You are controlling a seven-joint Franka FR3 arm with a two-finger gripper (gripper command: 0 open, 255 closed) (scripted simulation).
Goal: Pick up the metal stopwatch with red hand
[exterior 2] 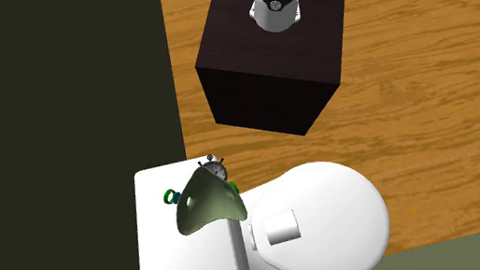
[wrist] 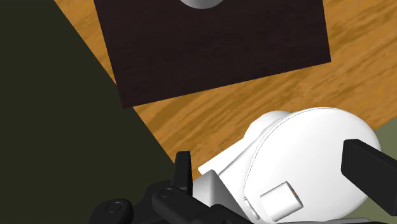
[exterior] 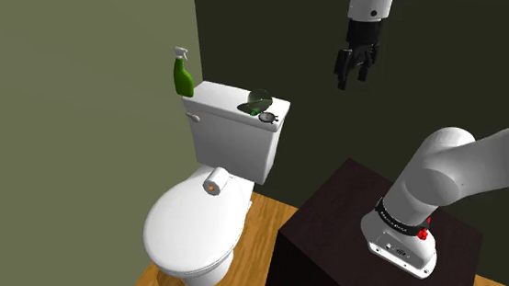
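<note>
Gripper (exterior: 354,77) is hanging way up in the air in front of the dark wall (exterior: 278,38), spread open with nothing in it, so no grab yet. In the wrist view the two black fingers (wrist: 183,170) stand wide apart, looking down at the toilet lid (wrist: 312,159) and the paper roll (wrist: 283,198) sitting on it. The dark stand (wrist: 216,51) is on the wood floor (wrist: 191,121) beyond.

The stopwatch (exterior: 268,117) is on top of the toilet tank (exterior: 230,136), right at the corner of the tank lid nearest the stand. It's a small dark round thing, and I can't make out the red hand from here. Just beside it, maybe touching, is a grey-green dish (exterior: 256,102) tipped up on its edge. A green spray bottle (exterior: 183,73) stands at the other end of the tank, well apart.

My read is that this is the approach stage, nothing more. The gripper is well above the tank and off to one side of it. Next it needs to swing over that corner and come straight down over the stopwatch. The fingers have to be lined up to straddle it without knocking the dish. The stopwatch looks flat and low, so I'd guess they have to get right down near the lid before closing.
</note>
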